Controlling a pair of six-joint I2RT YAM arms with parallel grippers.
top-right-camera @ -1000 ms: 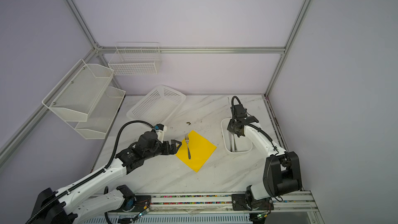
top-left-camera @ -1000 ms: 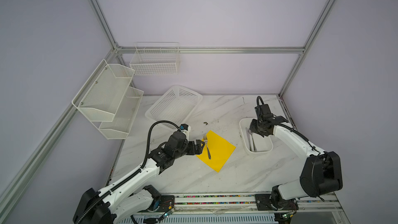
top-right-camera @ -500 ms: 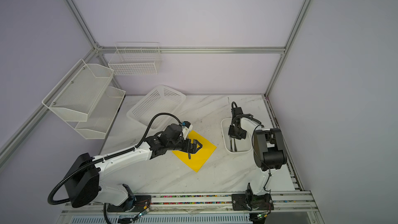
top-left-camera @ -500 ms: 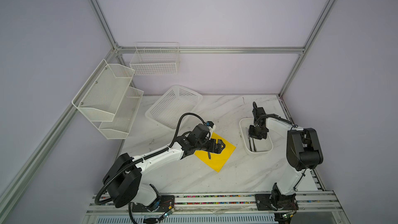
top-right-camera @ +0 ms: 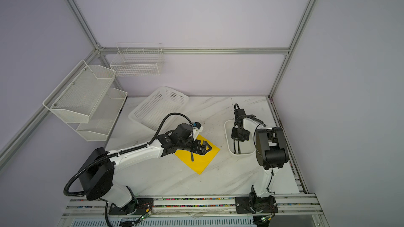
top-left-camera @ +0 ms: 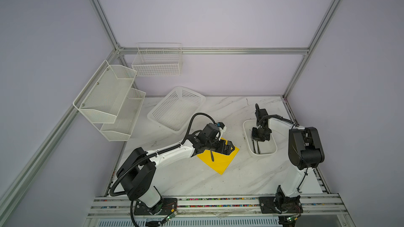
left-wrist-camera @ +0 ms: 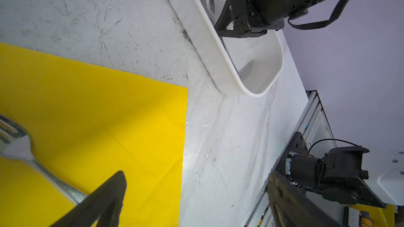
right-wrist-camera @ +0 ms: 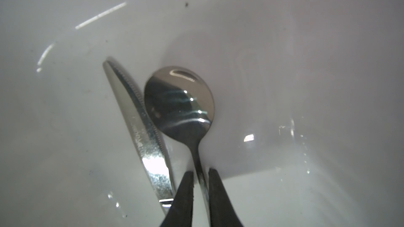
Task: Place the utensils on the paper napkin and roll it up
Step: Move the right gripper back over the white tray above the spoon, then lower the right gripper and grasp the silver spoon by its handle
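Left pincer (top-left-camera: 230,149) has swung over the napkin (top-left-camera: 220,163), jaws apart, fork (top-left-camera: 211,156) lying free. Right pincer (right-wrist-camera: 200,174), down in the tray (top-left-camera: 263,155), straddles the spoon's handle, not yet gripping it; knife (right-wrist-camera: 140,123) just beside.

You have soft, even light in both top views, brightest on the back wall (top-left-camera: 207,18) and throwing only faint shadows on the marble table (top-left-camera: 218,182). Your left wrist view is bright and sharp on the napkin (left-wrist-camera: 109,116), while the left gripper (left-wrist-camera: 196,177) blurs near the lens. Your right wrist view is dim and hazy, with glare on spoon (right-wrist-camera: 179,101) and knife (right-wrist-camera: 153,167).
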